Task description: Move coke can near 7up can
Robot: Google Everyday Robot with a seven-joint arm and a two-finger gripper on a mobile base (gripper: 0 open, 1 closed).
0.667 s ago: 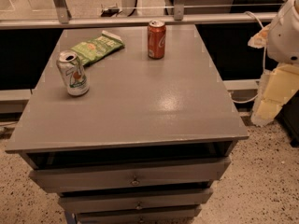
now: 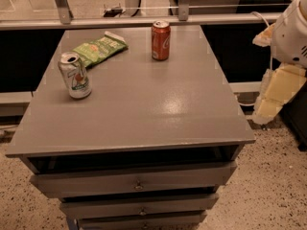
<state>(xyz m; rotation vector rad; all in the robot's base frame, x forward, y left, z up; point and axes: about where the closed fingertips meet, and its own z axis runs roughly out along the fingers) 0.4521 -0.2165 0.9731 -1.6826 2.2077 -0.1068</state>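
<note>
Two cans on table (image 2: pixel 144 119): coke can (image 2: pixel 160 40) back centre, 7up can (image 2: pixel 75 75) left, well apart. Gripper (image 2: pixel 278 92) off the right edge, well clear of coke; it's open.

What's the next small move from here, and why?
Probably swing the end effector in over the table toward the coke can. It hangs beyond the table's right edge, while the coke can stands upright near the far edge, apart from the 7up can at the left.

Red-orange coke can (image 2: pixel 160 40), silver-white 7up can (image 2: pixel 75 75) (green markings), seemingly cream pincer (image 2: pixel 274 97) at right edge.
</note>
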